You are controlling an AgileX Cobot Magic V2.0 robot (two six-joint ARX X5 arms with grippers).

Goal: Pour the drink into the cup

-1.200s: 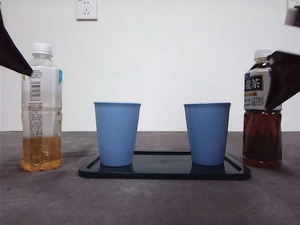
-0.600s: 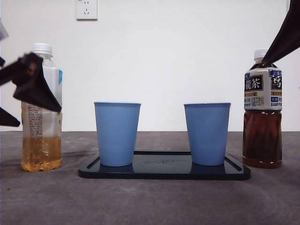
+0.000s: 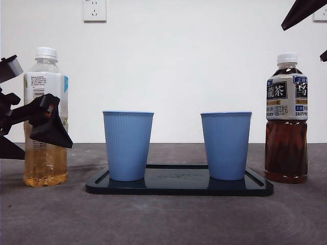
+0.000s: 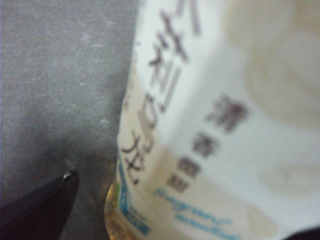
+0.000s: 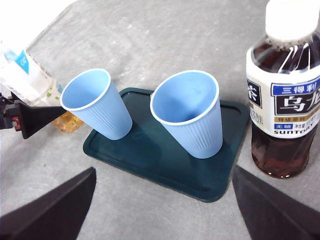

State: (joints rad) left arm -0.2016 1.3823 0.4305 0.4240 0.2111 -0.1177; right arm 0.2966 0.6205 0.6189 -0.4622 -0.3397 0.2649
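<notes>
We see the green tea bottle (image 3: 45, 117) standing upright on the grey table (image 3: 163, 219), at about nine o'clock from the dark tray (image 3: 179, 187) in the front view, white cap on, its amber drink filling only the lower part. The left gripper (image 3: 31, 122) is at label height on it, its black jaws spread to either side of the bottle; in the left wrist view the blurred label fills the space between them, with one jaw tip showing clear of the bottle, so they are open around it and not yet closed on it.

On the tray stand two blue ribbed cups, both upright and empty: the left cup (image 3: 127, 145) nearer the tea bottle and the right cup (image 3: 226, 145) at three o'clock from it.

Just off the tray's right end, at three o'clock, stands the Suntory oolong tea bottle (image 3: 286, 120), capped and full of dark tea.

The right gripper (image 5: 162, 210) hangs high above that side, jaws wide apart and holding nothing, showing in the front view only as two black tips at the upper right corner.
</notes>
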